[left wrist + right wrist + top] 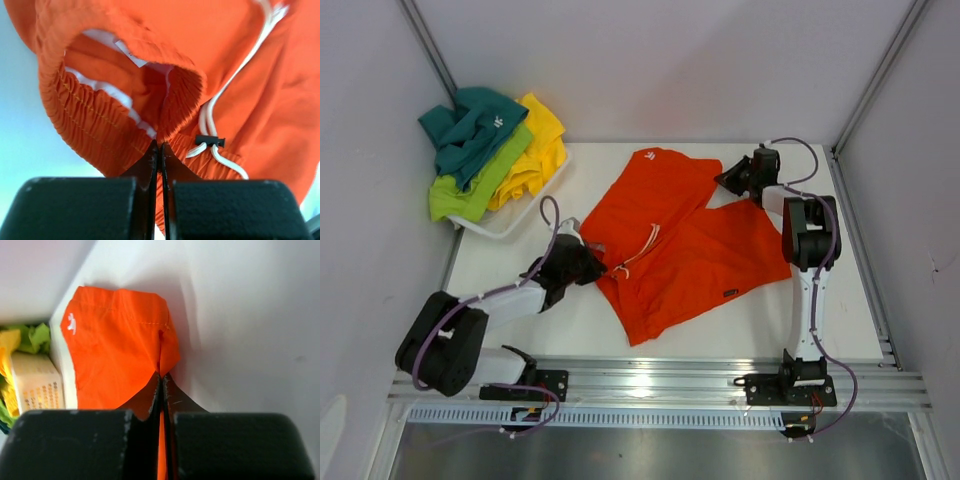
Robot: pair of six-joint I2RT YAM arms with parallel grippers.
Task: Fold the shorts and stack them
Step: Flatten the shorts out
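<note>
You're seemingly beginning the fold — left gripper point(160, 146) and right gripper point(161, 376) each pinching the orange shorts point(670, 240); next, release together.

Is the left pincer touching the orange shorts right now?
Touching. The left wrist view shows the left pincer shut, with the orange shorts pinched between its tips.
</note>
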